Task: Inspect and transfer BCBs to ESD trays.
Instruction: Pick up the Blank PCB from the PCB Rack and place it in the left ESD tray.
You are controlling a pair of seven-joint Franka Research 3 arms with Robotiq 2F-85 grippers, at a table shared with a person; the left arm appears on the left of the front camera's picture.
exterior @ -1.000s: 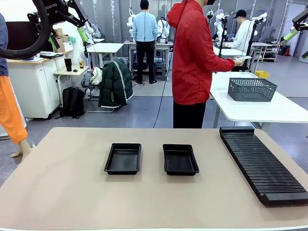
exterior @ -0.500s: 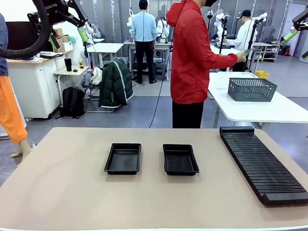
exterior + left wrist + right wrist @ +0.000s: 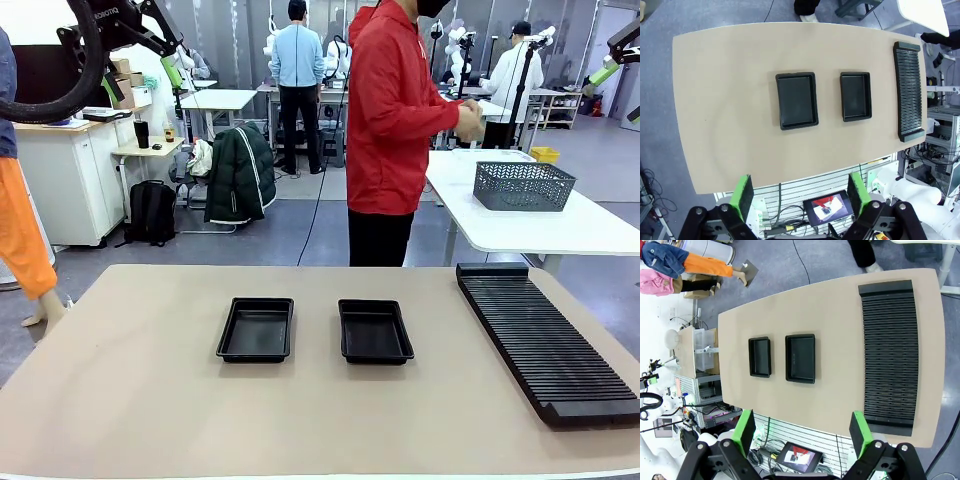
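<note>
Nearest first: your left hand [image 3: 801, 197] hangs high above the worktop [image 3: 730, 100], fingers spread, nothing between them. Your right hand [image 3: 802, 434] is spread and empty too, also high up. Neither has moved over the last second.

On the worktop, the ESD trays [image 3: 256, 329] sit side by side in the lower centre of the front frame, apart from each other. The second tray [image 3: 375, 331] is right of centre. Both are bare inside and in the same spots as a second ago. The ribbed black rack [image 3: 545, 340] at lower right is also unmoved, and I can make out no board in its slots.

The only change is farther off. The person in red [image 3: 390, 120], upper centre, had an arm stretched right over the white table [image 3: 560, 225], where the grey basket [image 3: 523, 185] sits. That arm is now drawn in, and the person's hands [image 3: 467, 120] are together at chest height. They're too small to tell whether they hold one of the BCBs.

My read is that the person is checking a piece and a placement or handover may come. No transfer has started, so you should hold clear and watch the trays.
</note>
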